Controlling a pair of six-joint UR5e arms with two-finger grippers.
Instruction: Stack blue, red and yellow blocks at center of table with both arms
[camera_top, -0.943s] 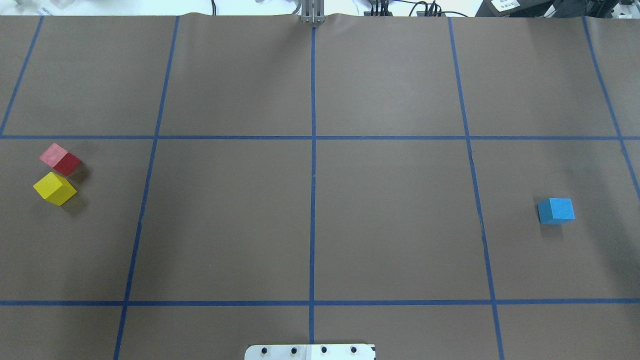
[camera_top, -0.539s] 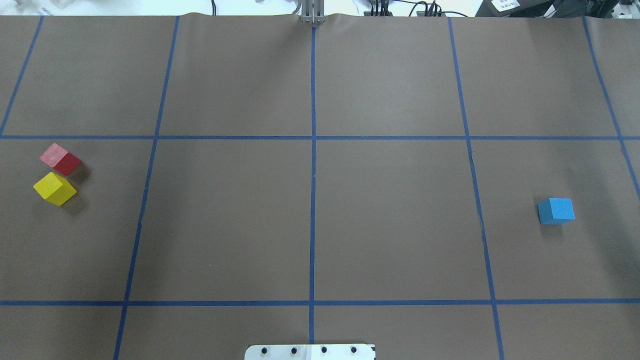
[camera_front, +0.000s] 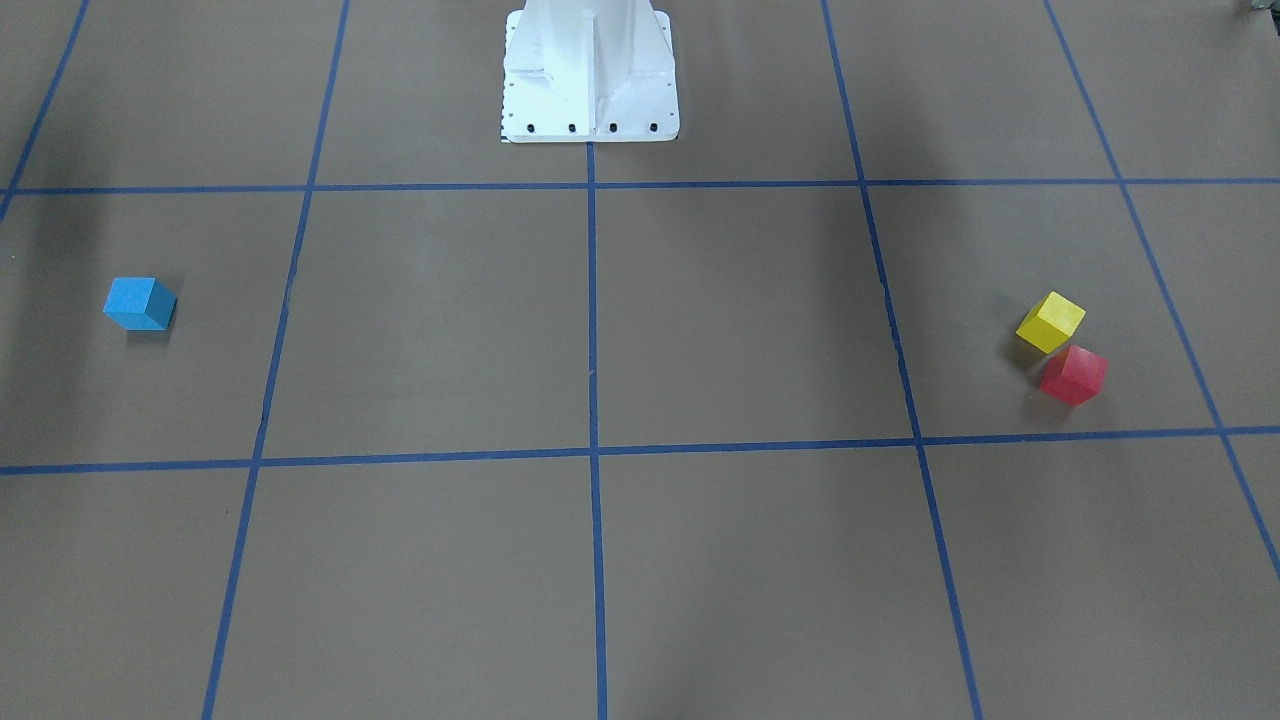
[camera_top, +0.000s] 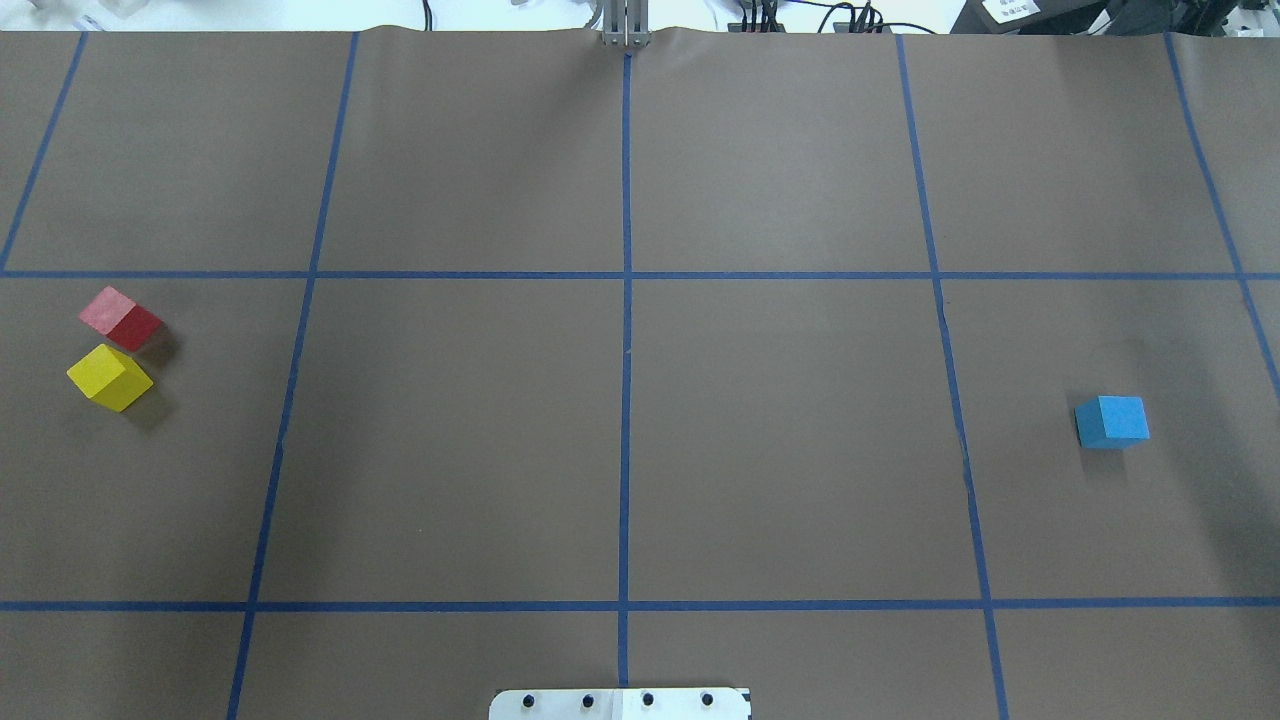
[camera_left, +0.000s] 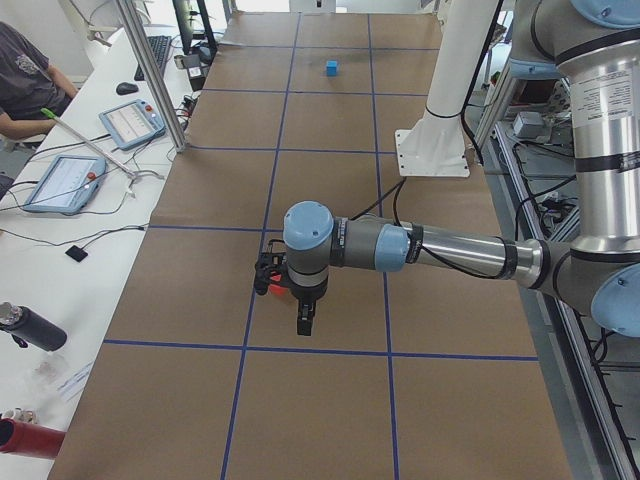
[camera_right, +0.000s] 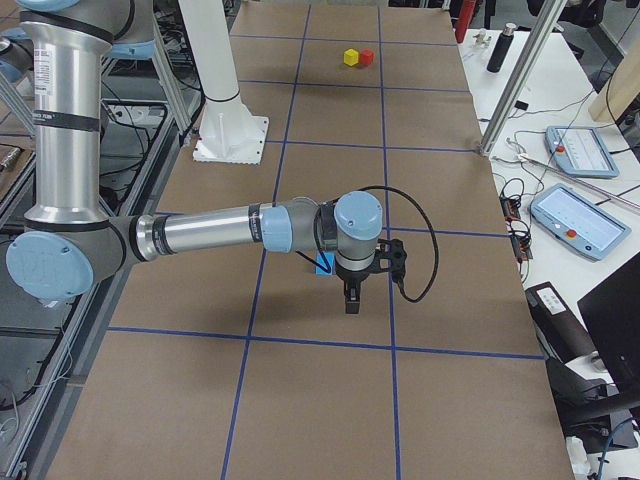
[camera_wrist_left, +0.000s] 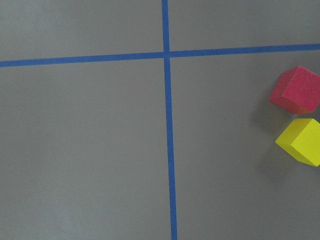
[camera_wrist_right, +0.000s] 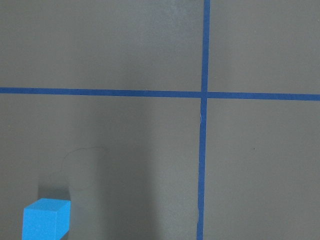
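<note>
Blue block (camera_top: 1112, 422): flat on the table (camera_top: 780, 450) far to the robot's right, well apart from the centre tape cross. Red block (camera_top: 120, 318) and yellow block (camera_top: 109, 377): just beside each other near the left edge, yellow nearer the robot, with a wide stretch of brown surface between them and the blue one. Left arm (camera_left: 450, 250) and right arm (camera_right: 200, 232): seen in the side views only, each stretched level above the table, left gripper (camera_left: 303, 315) partly hiding the red block, right gripper (camera_right: 350, 298) partly hiding the blue one, whether parted or closed cannot be told; overhead and front views give blocks, grid and white pedestal (camera_front: 590, 70).
</note>
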